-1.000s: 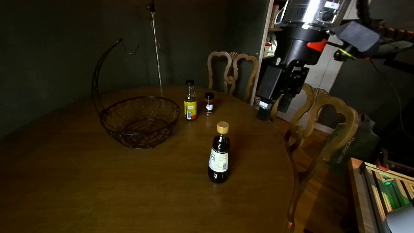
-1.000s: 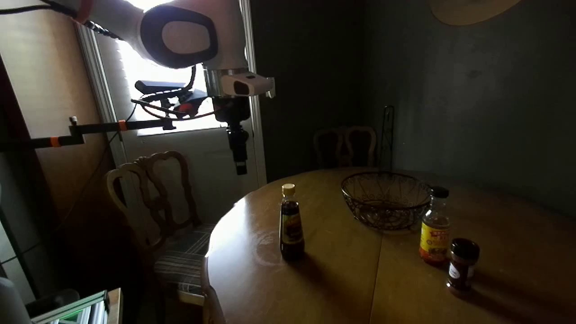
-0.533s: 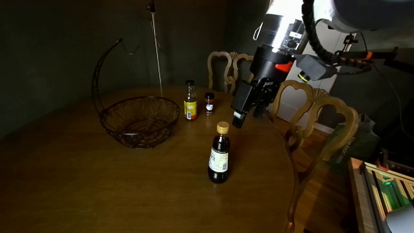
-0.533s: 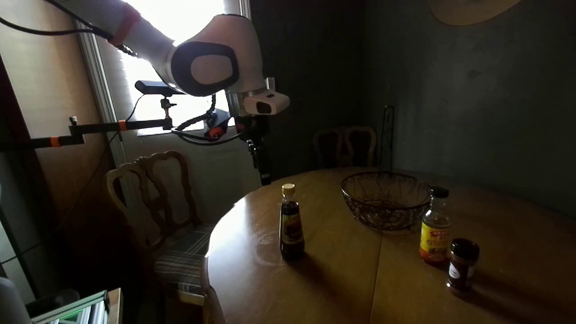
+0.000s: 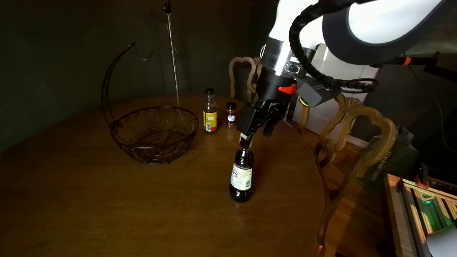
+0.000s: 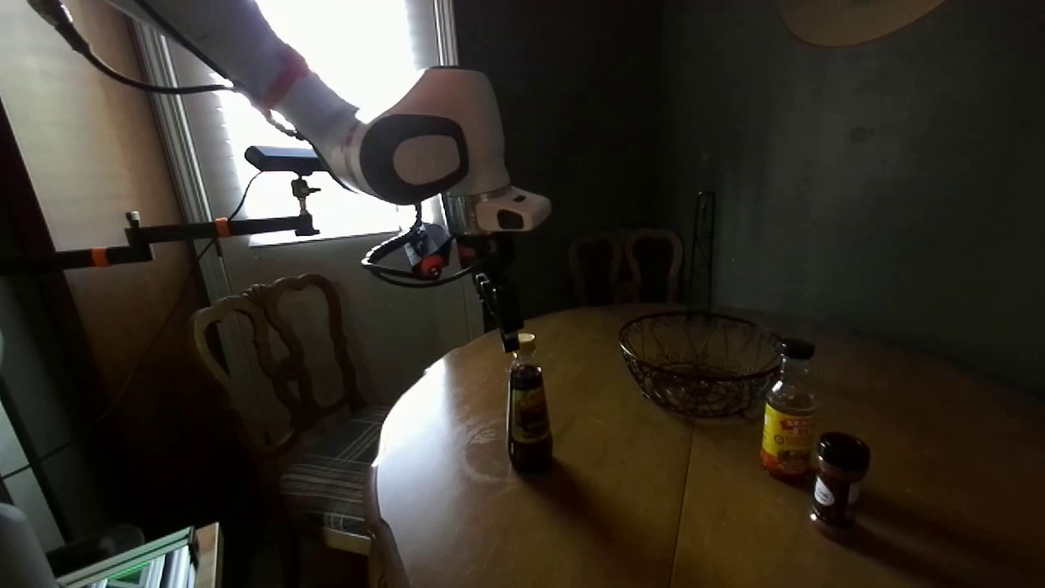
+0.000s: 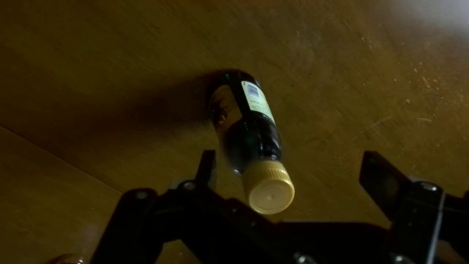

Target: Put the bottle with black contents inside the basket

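The bottle with black contents (image 5: 241, 176) stands upright on the table in both exterior views (image 6: 530, 420). It is dark with a pale label and a yellowish-tan cap. In the wrist view the bottle (image 7: 253, 124) points its cap toward the camera. My gripper (image 5: 256, 138) is open and empty at cap height. In the wrist view the cap lies between the spread fingers (image 7: 288, 156), nearer the left one. In an exterior view a finger hides most of the cap. The basket (image 5: 157, 146), round dark wire with a tall arched handle, also shows in an exterior view (image 6: 700, 363). It is empty.
A yellow-labelled bottle (image 5: 210, 116) and a small dark-capped bottle (image 5: 231, 116) stand beside the basket. They also show in an exterior view (image 6: 789, 425), (image 6: 838, 482). Wooden chairs (image 5: 351, 132) stand round the table edge (image 5: 323, 185).
My gripper has moved down and across to the bottle, from above the table's edge to its cap. The bottles and the basket have not moved.
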You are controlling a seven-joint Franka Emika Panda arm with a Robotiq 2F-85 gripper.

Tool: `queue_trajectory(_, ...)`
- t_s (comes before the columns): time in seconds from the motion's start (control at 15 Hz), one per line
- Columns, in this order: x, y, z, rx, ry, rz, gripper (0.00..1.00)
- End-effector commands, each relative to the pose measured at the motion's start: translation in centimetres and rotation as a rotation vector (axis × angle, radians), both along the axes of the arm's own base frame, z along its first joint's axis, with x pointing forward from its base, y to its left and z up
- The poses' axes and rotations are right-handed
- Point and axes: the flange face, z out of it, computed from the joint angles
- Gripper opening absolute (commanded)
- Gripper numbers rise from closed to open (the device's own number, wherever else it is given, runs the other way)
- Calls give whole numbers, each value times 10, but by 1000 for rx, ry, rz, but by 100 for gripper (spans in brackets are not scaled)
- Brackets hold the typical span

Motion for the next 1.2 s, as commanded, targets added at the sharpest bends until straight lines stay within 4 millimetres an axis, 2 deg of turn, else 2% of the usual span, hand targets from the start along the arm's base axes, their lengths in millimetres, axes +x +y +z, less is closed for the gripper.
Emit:
queue_trajectory(0.0, 17, -4, -9, -44, -4, 13, 74)
queue_trajectory(0.27, 25, -6, -18, -77, 6, 34, 42)
queue_trajectory(0.33, 26, -4, -19, -78, 10, 38, 41)
queue_trajectory(0.53, 29, -1, -21, -84, 11, 51, 57)
queue_trajectory(0.6, 30, 0, -21, -91, 8, 56, 69)
queue_trajectory(0.67, 31, 0, -20, -97, 6, 61, 73)
queue_trajectory(0.73, 32, 1, -19, -103, 4, 65, 68)
queue_trajectory(0.8, 32, 2, -18, -112, -2, 72, 50)
queue_trajectory(0.87, 32, 3, -17, -114, 1, 75, 44)
queue_trajectory(0.93, 32, 4, -17, -114, 2, 91, 43)
queue_trajectory(1.13, 31, 9, -12, -93, 35, 72, 19)
